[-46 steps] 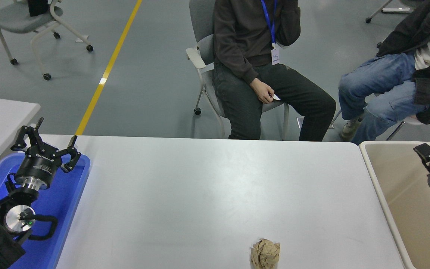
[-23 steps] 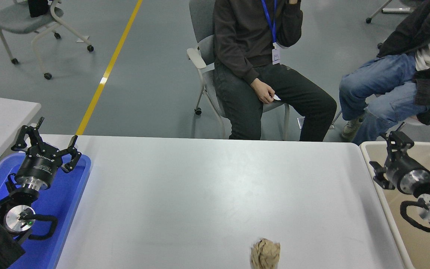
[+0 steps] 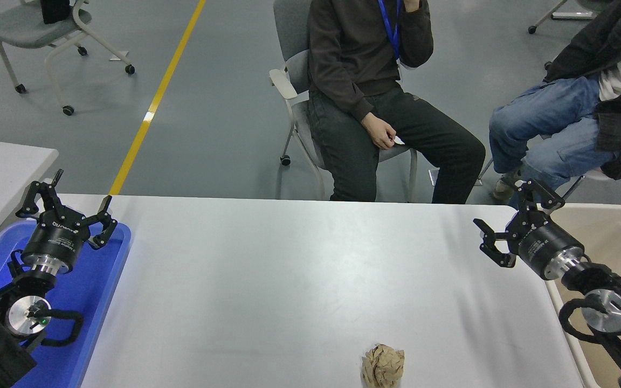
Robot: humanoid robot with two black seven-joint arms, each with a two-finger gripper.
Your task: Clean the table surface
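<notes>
The table surface (image 3: 289,280) is a wide light grey-white top that fills the lower part of the head view. A crumpled ball of brown paper (image 3: 383,366) lies on it near the front edge, right of the middle. My right gripper (image 3: 511,218) hovers open over the table's far right edge, well behind and to the right of the paper ball, with nothing between its fingers. At the lower left my left gripper (image 3: 62,196) is parked open over a blue tray (image 3: 100,280), holding nothing.
A beige bin (image 3: 607,231) stands just off the table's right edge, partly behind my right arm. Two people sit on chairs beyond the far edge. A smaller table corner (image 3: 3,161) shows at the left.
My right arm has swung left from over the beige bin to the table's right edge. The left arm and the paper ball have not moved.
</notes>
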